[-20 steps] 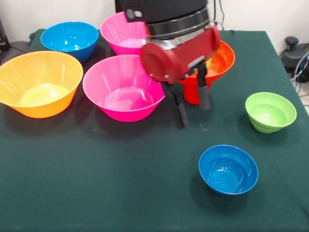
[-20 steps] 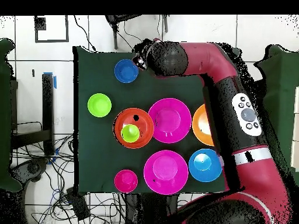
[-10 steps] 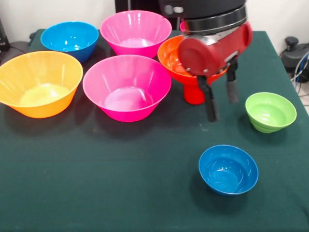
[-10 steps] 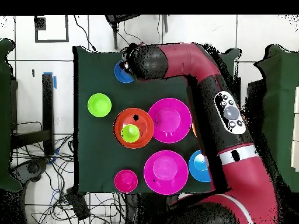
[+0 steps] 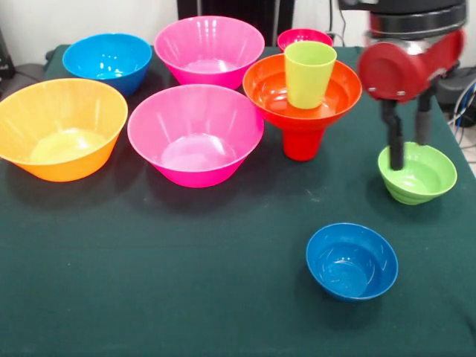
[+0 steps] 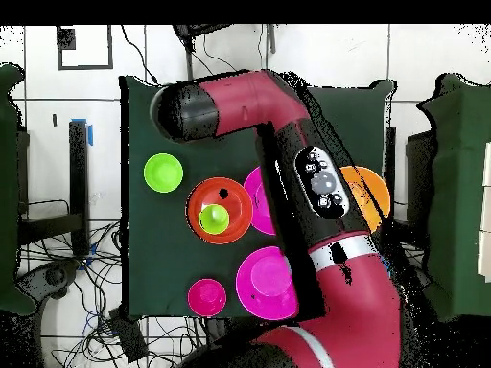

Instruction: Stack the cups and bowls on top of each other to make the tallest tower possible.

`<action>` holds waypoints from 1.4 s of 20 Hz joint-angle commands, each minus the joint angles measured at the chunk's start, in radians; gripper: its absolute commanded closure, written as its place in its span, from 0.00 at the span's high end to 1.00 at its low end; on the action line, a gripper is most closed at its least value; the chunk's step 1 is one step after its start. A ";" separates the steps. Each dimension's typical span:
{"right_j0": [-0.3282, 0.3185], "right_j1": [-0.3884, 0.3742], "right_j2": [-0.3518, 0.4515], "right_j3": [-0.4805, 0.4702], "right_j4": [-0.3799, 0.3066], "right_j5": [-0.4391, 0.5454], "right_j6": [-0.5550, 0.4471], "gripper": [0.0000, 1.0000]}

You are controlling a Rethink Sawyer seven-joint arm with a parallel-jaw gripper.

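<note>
Beside pincer (image 5: 406, 155), toward table centre, tower (image 5: 303, 97) stands upright, long axis vertical: red cup (image 5: 303, 142) as base, wide red-orange bowl (image 5: 271, 88) on it, lime-green cup (image 5: 309, 73) inside, mouth up. Pincer fingers apart, empty, tips high up, nearer camera than small green bowl (image 5: 425, 177) on green surface (image 5: 149, 282). Small blue bowl (image 5: 352, 260) nearer camera.

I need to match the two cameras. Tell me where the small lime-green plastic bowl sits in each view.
Front view: the small lime-green plastic bowl sits at the right edge, behind the gripper.
Overhead view: the same bowl lies at the left, above the tower.
Shared landmark: the lime-green cup standing in the wide red-orange bowl.
</note>
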 commanded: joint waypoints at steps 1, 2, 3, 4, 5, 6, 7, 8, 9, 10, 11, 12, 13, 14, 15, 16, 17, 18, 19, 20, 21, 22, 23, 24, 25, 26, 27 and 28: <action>0.092 0.044 -0.150 0.036 -0.063 -0.024 0.219 1.00; 0.102 0.055 -0.162 0.032 -0.074 -0.035 0.226 1.00; 0.111 0.063 -0.172 0.025 -0.082 -0.030 0.226 1.00; 0.120 0.071 -0.182 0.017 -0.089 -0.024 0.226 1.00; 0.127 0.076 -0.190 0.013 -0.092 -0.018 0.225 1.00; 0.136 0.084 -0.201 -0.004 -0.097 0.016 0.209 1.00; 0.142 0.088 -0.209 -0.010 -0.101 0.033 0.202 1.00; 0.151 0.095 -0.219 -0.030 -0.109 0.067 0.185 1.00; 0.155 0.098 -0.225 -0.034 -0.111 0.075 0.180 1.00; 0.156 0.102 -0.230 -0.040 -0.112 0.080 0.171 1.00; 0.158 0.107 -0.235 -0.046 -0.113 0.084 0.162 1.00; 0.157 0.111 -0.237 -0.048 -0.113 0.072 0.158 1.00; 0.158 0.112 -0.239 -0.048 -0.112 0.064 0.156 1.00; 0.164 0.115 -0.245 -0.057 -0.114 0.064 0.157 1.00; 0.168 0.116 -0.250 -0.059 -0.115 0.061 0.159 1.00; 0.177 0.119 -0.258 -0.070 -0.118 0.068 0.159 1.00; 0.179 0.120 -0.260 -0.071 -0.115 0.063 0.158 1.00; 0.182 0.121 -0.263 -0.073 -0.113 0.058 0.157 1.00; 0.184 0.121 -0.266 -0.074 -0.110 0.053 0.157 1.00; 0.186 0.122 -0.269 -0.075 -0.107 0.047 0.156 1.00; 0.187 0.123 -0.270 -0.074 -0.101 0.051 0.152 1.00; 0.188 0.124 -0.270 -0.073 -0.095 0.055 0.149 1.00; 0.188 0.128 -0.270 -0.070 -0.088 0.058 0.145 1.00; 0.187 0.140 -0.271 -0.067 -0.083 0.062 0.143 1.00; 0.186 0.152 -0.272 -0.065 -0.078 0.066 0.141 1.00; 0.182 0.167 -0.272 -0.055 -0.080 0.043 0.137 1.00; 0.180 0.174 -0.269 -0.050 -0.078 0.029 0.135 1.00; 0.172 0.185 -0.260 -0.043 -0.068 0.019 0.128 1.00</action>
